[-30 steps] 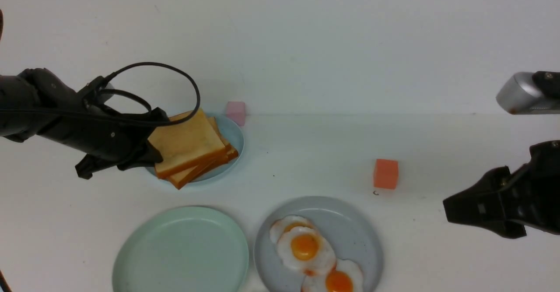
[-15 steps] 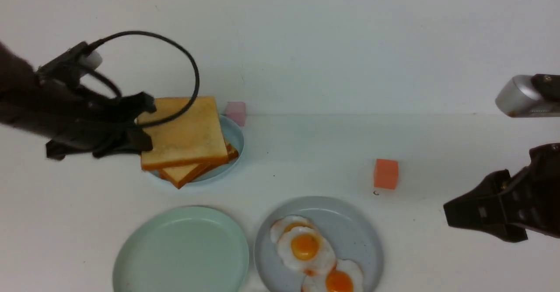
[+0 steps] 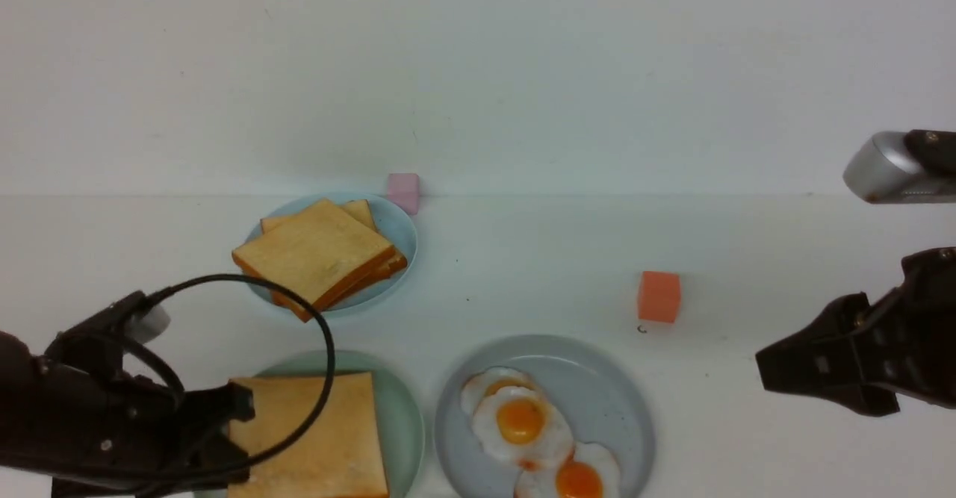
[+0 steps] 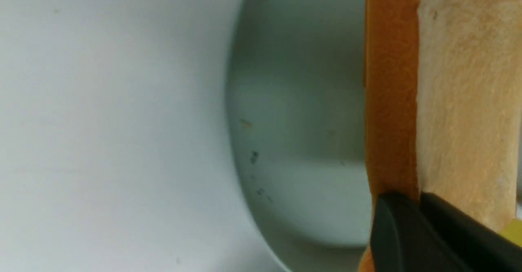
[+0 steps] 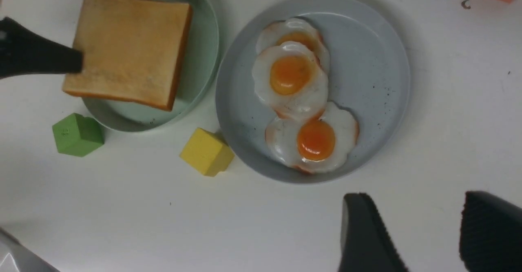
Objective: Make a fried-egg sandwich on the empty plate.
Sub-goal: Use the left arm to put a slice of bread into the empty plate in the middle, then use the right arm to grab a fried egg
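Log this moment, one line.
left gripper: shut on toast slice, over mint-green plate | right gripper: open, empty | fried eggs: on grey-blue plate

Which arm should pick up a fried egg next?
Right, most likely. The right gripper is open, empty and nearer the grey-blue plate holding the fried eggs. The left gripper is shut on a toast slice over the mint-green plate.

Bright, even light; soft shadows; left wrist view blurry.
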